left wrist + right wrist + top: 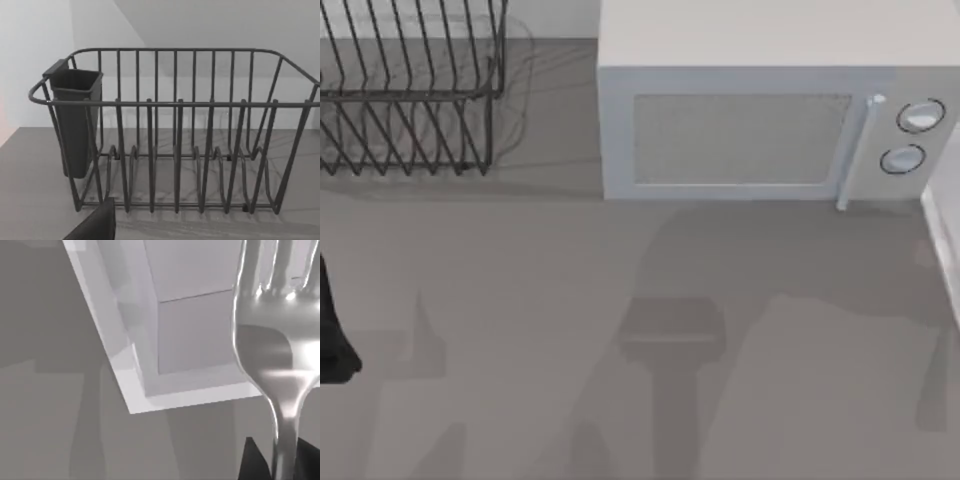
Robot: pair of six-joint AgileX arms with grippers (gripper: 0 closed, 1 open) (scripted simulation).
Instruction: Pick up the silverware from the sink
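Pinching the fork (277,365) by its slim handle between the right jaws (272,460), dark tips showing on either side of the stem. Holding it tines away from the jaws, above and clear of the sink's pale rim (120,375), with grey worktop (45,430) beyond. Judging the pickup as essentially done: silverware lifted out, only carrying off or setting down remaining. Left arm (332,335) sitting parked at the worktop's left edge, facing the wire dish rack (175,150); cannot tell how its jaws stand.
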